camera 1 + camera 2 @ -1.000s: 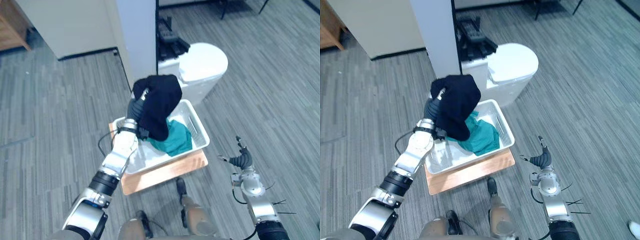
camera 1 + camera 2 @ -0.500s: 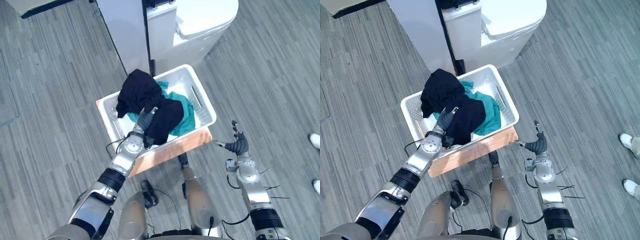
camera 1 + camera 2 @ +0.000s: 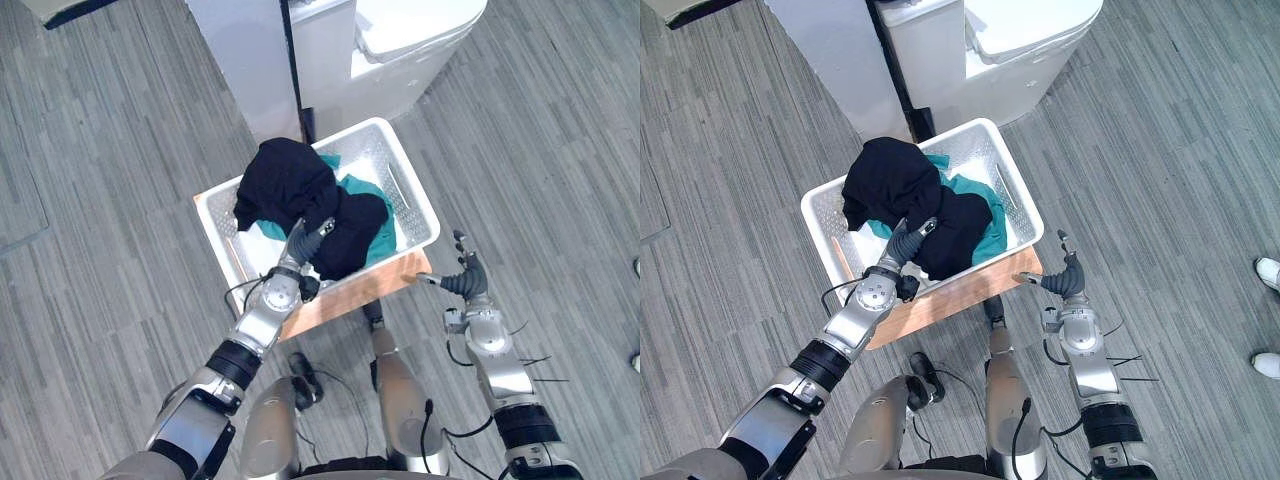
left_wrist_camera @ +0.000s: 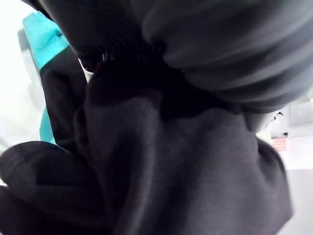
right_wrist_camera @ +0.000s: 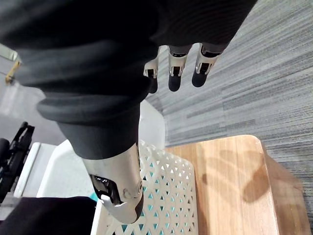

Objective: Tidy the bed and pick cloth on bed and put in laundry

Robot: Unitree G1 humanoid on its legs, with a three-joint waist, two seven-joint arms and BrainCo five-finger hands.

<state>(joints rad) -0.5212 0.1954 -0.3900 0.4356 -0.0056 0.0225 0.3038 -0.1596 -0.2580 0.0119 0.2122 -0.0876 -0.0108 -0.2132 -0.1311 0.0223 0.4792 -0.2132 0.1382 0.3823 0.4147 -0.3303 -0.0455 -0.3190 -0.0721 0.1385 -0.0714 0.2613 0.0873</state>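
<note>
A black cloth (image 3: 295,185) lies heaped in the white laundry basket (image 3: 412,175), on top of a teal cloth (image 3: 366,188). The basket stands on a low wooden board (image 3: 400,275). My left hand (image 3: 300,250) reaches over the basket's near rim and lies against the black cloth, which shows dark and close in the left wrist view (image 4: 186,161). My right hand (image 3: 465,280) hangs open beside the board's right corner, with its straight fingers (image 5: 176,63) holding nothing.
A white rounded unit (image 3: 400,40) and a white panel (image 3: 240,60) stand just behind the basket. A person's shoes (image 3: 1268,270) show at the right edge. Grey plank floor lies all around.
The black cloth, held up above the basket a second ago, has come down into it with my left hand. The camera has tipped down; my right hand stays open.
</note>
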